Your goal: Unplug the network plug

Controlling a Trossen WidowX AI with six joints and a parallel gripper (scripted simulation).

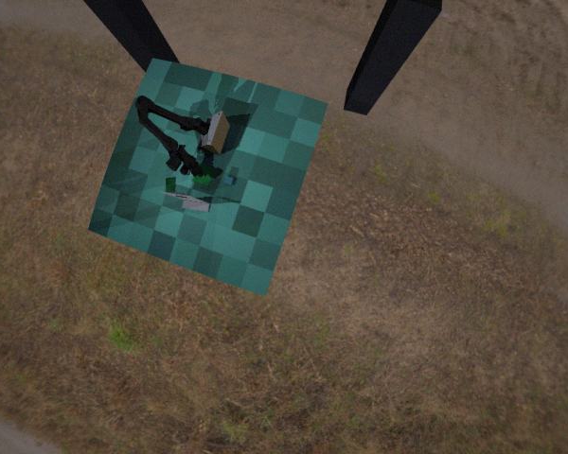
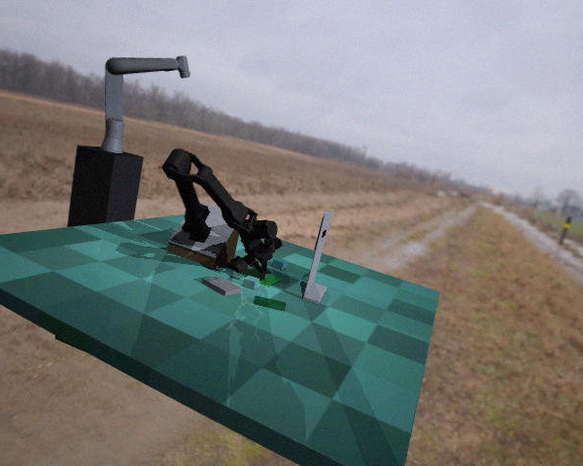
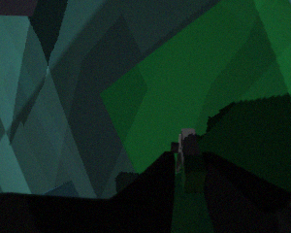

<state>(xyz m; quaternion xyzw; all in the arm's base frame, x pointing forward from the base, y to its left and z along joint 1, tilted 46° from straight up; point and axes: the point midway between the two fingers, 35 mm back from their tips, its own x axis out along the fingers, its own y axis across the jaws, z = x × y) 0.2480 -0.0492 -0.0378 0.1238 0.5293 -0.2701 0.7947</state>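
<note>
The small, stiff, light plug [image 3: 187, 137] is being kept low over the green marked square [image 3: 184, 73] on the table [image 2: 307, 361], between the slightly parted, unclenched fingers of the end effector [image 3: 185, 151]. It is judged slippery and best taken by its flat sides, not the fragile tab.

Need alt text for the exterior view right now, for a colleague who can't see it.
The black arm bends low from its base, gripper down on the bright green marked square on the teal checkered table. The white upright panel stands just beside it, its socket dark.
</note>
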